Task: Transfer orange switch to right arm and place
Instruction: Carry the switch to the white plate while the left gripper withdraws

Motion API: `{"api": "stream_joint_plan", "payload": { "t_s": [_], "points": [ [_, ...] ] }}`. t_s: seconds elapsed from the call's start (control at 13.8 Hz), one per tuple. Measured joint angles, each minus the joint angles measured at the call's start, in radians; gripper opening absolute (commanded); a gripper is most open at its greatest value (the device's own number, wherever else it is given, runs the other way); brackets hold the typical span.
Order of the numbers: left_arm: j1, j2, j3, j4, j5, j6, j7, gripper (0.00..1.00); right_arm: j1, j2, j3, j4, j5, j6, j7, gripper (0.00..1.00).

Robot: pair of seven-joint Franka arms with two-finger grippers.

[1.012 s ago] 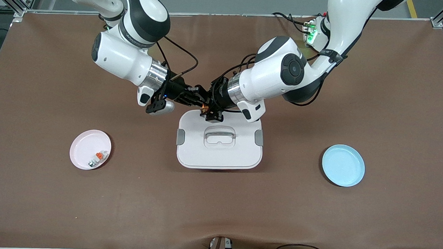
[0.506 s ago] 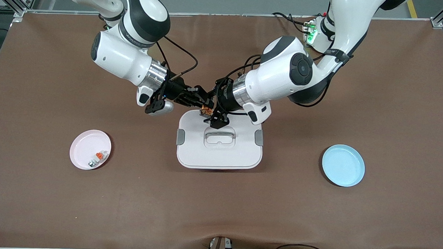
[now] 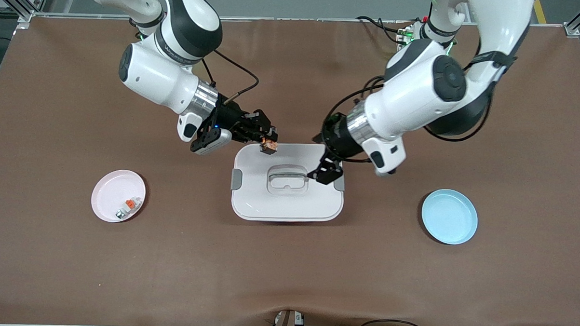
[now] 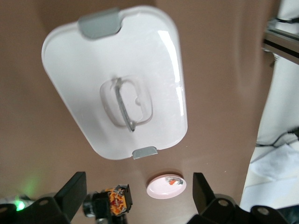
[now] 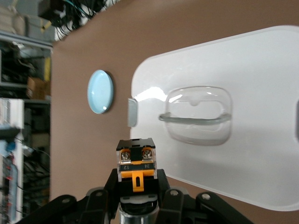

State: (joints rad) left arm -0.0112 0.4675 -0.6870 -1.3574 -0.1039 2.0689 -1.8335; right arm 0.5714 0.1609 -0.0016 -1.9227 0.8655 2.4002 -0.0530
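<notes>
Clamped between the fingers of the right gripper (image 3: pixel 267 144), the orange switch (image 3: pixel 269 146) is held at the fingertips, above the white lidded box's (image 3: pixel 286 201) edge nearest the robots. The left gripper (image 3: pixel 324 173) is seen spread wide and empty over the same box, apart from the switch.

Bright, even overhead light fills every view, with soft shadows hugging the white lidded box (image 3: pixel 286 201) on the brown mat. Glare streaks its lid in the left wrist view, where a green glow sits at the lower left corner. The right wrist view blurs toward its left edge.
</notes>
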Motion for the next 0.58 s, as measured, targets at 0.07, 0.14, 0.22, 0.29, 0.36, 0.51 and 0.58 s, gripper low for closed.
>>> {"api": "stream_joint_plan", "payload": {
  "t_s": [0.07, 0.14, 0.22, 0.29, 0.36, 0.51, 0.58],
  "points": [
    [0.020, -0.022, 0.001, 0.000, 0.004, -0.036, 0.079, 1.00, -0.015, 0.000, -0.003, 0.002, -0.067, -0.040, -0.006, 0.00],
    [0.051, -0.039, 0.001, 0.000, 0.008, -0.075, 0.159, 1.00, -0.033, -0.001, -0.005, 0.006, -0.139, -0.084, -0.014, 0.00],
    [0.091, -0.051, 0.001, 0.000, 0.009, -0.115, 0.256, 1.00, -0.053, -0.001, -0.006, 0.014, -0.218, -0.128, -0.022, 0.00],
    [0.137, -0.061, 0.001, 0.000, 0.010, -0.164, 0.372, 1.00, -0.072, -0.001, -0.008, 0.028, -0.303, -0.176, -0.044, 0.00],
    [0.181, -0.072, 0.002, 0.000, 0.010, -0.211, 0.488, 1.00, -0.089, -0.001, -0.008, 0.047, -0.376, -0.224, -0.088, 0.00],
    [0.248, -0.093, 0.004, 0.000, 0.021, -0.268, 0.652, 1.00, -0.125, -0.003, -0.009, 0.078, -0.454, -0.307, -0.234, 0.00],
    [0.274, -0.101, 0.004, 0.000, 0.042, -0.276, 0.688, 1.00, -0.148, -0.003, -0.010, 0.084, -0.465, -0.338, -0.330, 0.00]
  ]
}}
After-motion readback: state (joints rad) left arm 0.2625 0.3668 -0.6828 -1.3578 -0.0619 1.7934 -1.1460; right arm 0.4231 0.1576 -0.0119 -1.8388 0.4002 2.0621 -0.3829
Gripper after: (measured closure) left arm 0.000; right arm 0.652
